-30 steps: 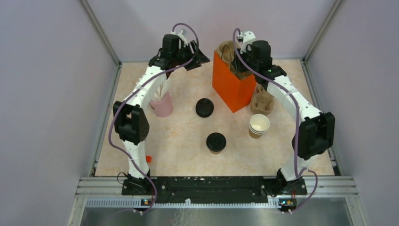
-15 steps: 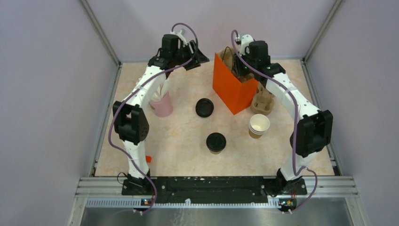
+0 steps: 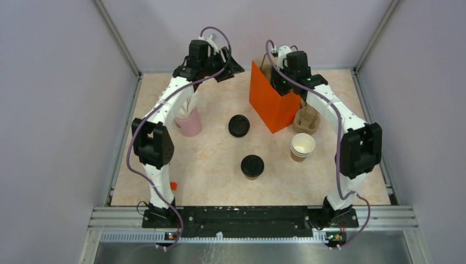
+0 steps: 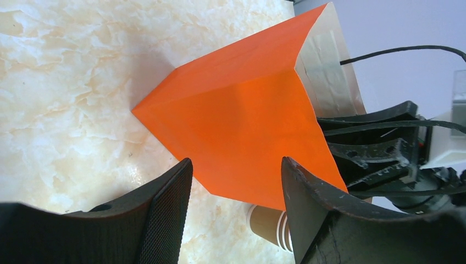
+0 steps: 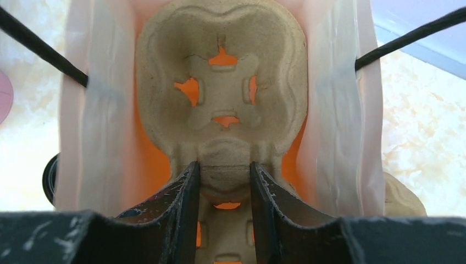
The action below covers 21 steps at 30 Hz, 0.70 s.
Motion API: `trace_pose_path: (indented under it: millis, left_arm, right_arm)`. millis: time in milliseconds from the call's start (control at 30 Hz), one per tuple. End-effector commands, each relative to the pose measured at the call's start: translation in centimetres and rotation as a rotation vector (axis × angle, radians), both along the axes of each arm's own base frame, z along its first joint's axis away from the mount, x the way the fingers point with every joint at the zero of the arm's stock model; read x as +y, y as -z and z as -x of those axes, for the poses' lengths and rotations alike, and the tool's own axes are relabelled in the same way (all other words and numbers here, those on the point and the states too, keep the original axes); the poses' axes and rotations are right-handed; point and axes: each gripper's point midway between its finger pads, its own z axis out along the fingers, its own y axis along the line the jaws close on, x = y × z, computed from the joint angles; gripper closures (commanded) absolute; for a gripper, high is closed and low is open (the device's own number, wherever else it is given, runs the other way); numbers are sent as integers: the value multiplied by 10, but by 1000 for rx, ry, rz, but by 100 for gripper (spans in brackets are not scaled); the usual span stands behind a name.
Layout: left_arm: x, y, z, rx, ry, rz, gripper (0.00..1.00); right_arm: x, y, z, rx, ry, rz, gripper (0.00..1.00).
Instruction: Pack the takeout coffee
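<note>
Lidded coffee cup [image 3: 252,166], upright: well back toward the bases from right pincer [image 5: 222,170] (clamped on cardboard tray [image 5: 220,82] inside bag [image 3: 272,104]), seemingly slightly nearer it than the open, empty left pincer [image 4: 236,165].

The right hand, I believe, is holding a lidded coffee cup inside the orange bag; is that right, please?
Not quite: the right hand holds a moulded pulp cup carrier inside the orange bag, as the right wrist view shows; the lidded coffee cup stands out on the table.
</note>
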Motion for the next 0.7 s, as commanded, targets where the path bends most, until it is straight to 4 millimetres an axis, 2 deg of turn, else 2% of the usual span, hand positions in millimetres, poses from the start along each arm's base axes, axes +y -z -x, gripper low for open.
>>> trace_pose_path:
  millis: [0, 133, 233, 300, 400, 667]
  left_arm:
    - [6, -32, -4, -93, -7, 9, 34]
    - [7, -32, -2, -89, -7, 9, 34]
    - [7, -33, -1, -90, -5, 8, 33]
    - [7, -34, 0, -88, -4, 9, 33]
    - [7, -37, 2, -90, 1, 15, 33]
    - [9, -35, 9, -84, 14, -8, 32]
  right_arm:
    - [7, 1, -8, -22, -2, -6, 77]
    - [7, 1, -8, -19, 3, -10, 71]
    - [7, -7, -7, -29, 8, -18, 65]
    - [7, -22, -7, -51, 12, -32, 61]
    - [7, -56, -6, -101, 24, -74, 58]
    - [2, -124, 9, -195, 90, -218, 54]
